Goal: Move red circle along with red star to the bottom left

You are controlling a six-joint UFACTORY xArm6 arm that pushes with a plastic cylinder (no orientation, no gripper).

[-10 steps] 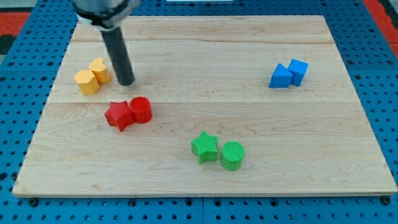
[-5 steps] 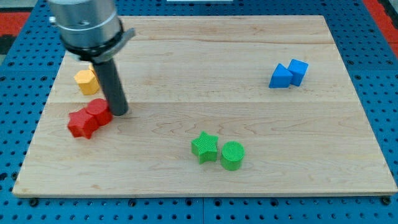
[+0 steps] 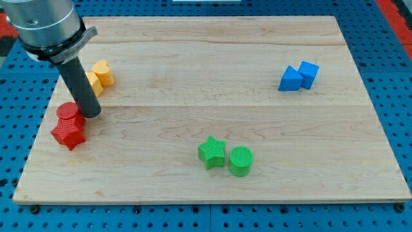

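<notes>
The red circle [image 3: 69,113] sits at the view's left side of the wooden board [image 3: 212,103], touching the red star [image 3: 68,135] just below it. My tip [image 3: 91,114] is down on the board right against the red circle's right side. The dark rod rises up and to the left from there, hiding part of a yellow block.
Two yellow blocks [image 3: 98,76] lie just above my tip, partly behind the rod. A green star [image 3: 212,152] and green circle [image 3: 241,160] sit at bottom centre. A blue triangle [image 3: 290,79] and blue cube [image 3: 308,73] sit at upper right.
My tip has swept left and down, pushing the red circle and red star from left of centre to near the board's left edge. The other blocks have stayed put.
</notes>
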